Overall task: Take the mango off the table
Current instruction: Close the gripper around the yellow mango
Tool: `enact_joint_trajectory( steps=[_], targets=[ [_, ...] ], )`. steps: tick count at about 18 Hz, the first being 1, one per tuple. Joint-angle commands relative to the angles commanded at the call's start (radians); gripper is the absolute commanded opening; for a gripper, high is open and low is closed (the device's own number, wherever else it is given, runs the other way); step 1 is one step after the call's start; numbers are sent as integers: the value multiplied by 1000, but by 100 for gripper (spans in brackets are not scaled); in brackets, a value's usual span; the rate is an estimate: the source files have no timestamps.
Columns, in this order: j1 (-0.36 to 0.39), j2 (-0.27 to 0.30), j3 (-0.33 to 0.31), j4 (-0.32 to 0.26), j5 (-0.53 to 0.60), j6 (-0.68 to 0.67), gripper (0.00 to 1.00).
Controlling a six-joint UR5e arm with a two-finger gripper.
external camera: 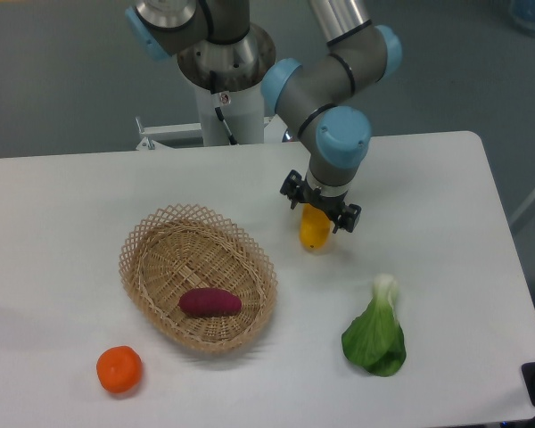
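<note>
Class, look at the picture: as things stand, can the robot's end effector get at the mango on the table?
Probably yes. The end effector sits right above the mango, which lies alone on the table. The basket and leafy green lie apart from it, so nothing seems to block the way.

The yellow-orange mango (314, 230) lies on the white table (446, 259), right of centre, its far end hidden under me.
</note>
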Motion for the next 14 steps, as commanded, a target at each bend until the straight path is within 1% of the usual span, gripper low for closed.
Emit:
enact_joint_trajectory(
  steps=[10, 13, 14],
  targets=[
    [-3, -20, -6, 8, 5, 0, 100],
    [-5, -28, -6, 20, 6, -40, 82],
    [-11, -28, -3, 20, 6, -54, 78]
  ],
)
